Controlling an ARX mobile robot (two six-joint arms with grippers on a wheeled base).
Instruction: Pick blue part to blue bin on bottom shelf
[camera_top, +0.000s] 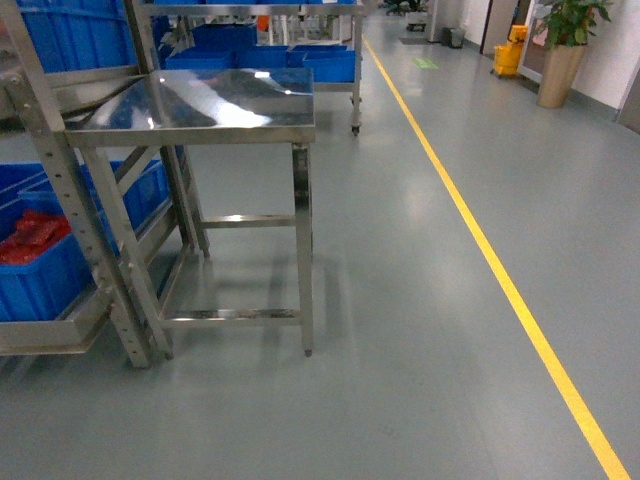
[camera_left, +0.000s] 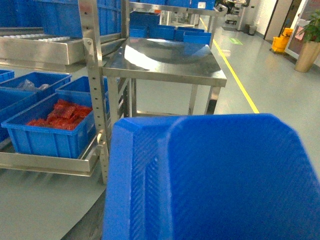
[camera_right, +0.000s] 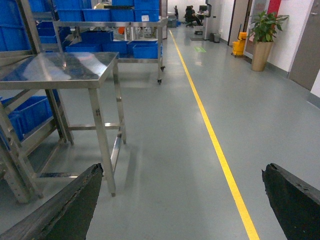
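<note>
Bottom shelf, left of and beyond left jaws: blue bin of red parts sits on it. Steel desk top bare, straight beyond.

Floor: I look along a grey-green floor with a yellow line running down the aisle.
Worktop: a shiny stainless-steel worktop on four legs stands just left of my path, mirroring the ceiling light.
Far rack: a wheeled steel rack carries blue bins.
Right wall: a potted plant in a tall tan pot stands beside a yellow mop bucket; a grey door is nearby.
</note>
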